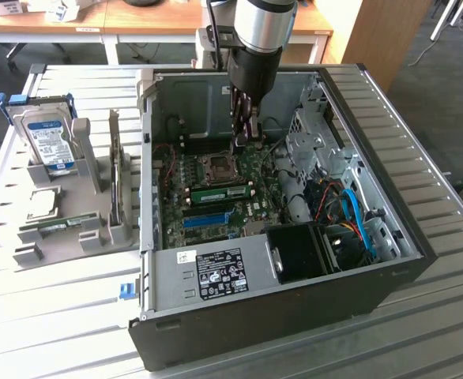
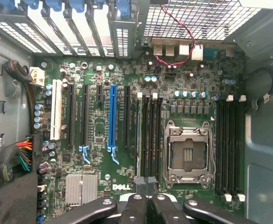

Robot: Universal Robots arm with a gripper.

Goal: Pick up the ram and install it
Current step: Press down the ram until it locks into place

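Note:
The ram (image 1: 220, 192) is a long green stick lying seated in a slot on the motherboard, just in front of the CPU socket (image 1: 216, 166). In the wrist view the ram (image 2: 139, 135) shows edge-on as a thin green line in the outermost of the black memory slots. My gripper (image 1: 241, 140) hangs inside the open computer case (image 1: 216, 272), above the board. Its dark fingers are shut together with nothing between them. The wrist view has the gripper (image 2: 146, 183) hovering over the end of those slots, apart from the ram.
A grey holder (image 1: 58, 253) stands at the exterior view's left with a blue-labelled hard drive (image 1: 48, 140) upright in it and a second green stick (image 1: 58, 227) lying low. Inside the case are the drive cage (image 1: 314, 146), cables (image 1: 350, 213) and a black fan shroud (image 1: 299, 253).

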